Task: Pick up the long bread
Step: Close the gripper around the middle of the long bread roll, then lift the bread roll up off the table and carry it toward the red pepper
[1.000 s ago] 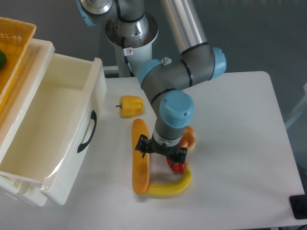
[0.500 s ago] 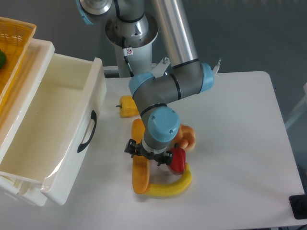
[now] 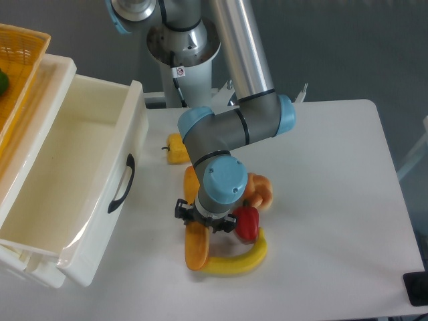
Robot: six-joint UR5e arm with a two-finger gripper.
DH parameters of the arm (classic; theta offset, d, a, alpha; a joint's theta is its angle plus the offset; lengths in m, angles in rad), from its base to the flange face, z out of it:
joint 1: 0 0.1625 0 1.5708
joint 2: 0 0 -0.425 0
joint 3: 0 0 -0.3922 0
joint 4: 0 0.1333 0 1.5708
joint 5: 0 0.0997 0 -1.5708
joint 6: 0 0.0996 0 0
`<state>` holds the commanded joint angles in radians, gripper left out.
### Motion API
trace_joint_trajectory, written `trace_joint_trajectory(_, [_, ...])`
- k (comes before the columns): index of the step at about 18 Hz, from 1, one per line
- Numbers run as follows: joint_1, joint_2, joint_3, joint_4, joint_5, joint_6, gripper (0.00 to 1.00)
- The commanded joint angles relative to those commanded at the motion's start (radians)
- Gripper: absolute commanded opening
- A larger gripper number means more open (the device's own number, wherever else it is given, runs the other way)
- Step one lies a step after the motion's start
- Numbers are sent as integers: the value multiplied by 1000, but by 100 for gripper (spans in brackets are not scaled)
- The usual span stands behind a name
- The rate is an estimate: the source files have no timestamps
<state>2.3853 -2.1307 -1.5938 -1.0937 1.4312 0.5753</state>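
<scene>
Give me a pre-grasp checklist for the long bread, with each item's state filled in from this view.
1. Gripper over the long bread: ok, the wrist sits right above the loaf's middle.
2. Fingers straddling the loaf: ok, one tip shows on either side of it.
3. Jaw opening: cannot tell from this angle.
4. Room on the right side: not ok, the red pepper sits close beside the gripper.
5. Near end free: not ok, the banana meets the loaf's near tip.
6. Lift path: ok, the open white drawer stands apart to the left.
</scene>
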Motion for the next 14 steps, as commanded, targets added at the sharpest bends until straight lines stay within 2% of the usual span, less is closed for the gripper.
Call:
trace_joint_trajectory(3, [0, 8, 5, -2, 6, -3, 12])
trace_joint_trajectory(6, [0, 21, 11, -2, 17, 3, 2])
trace_joint_trajectory(12, [8, 41, 46, -5, 52, 5, 0])
trace_joint_trajectory(14, [12, 43, 81, -9, 92, 8, 0])
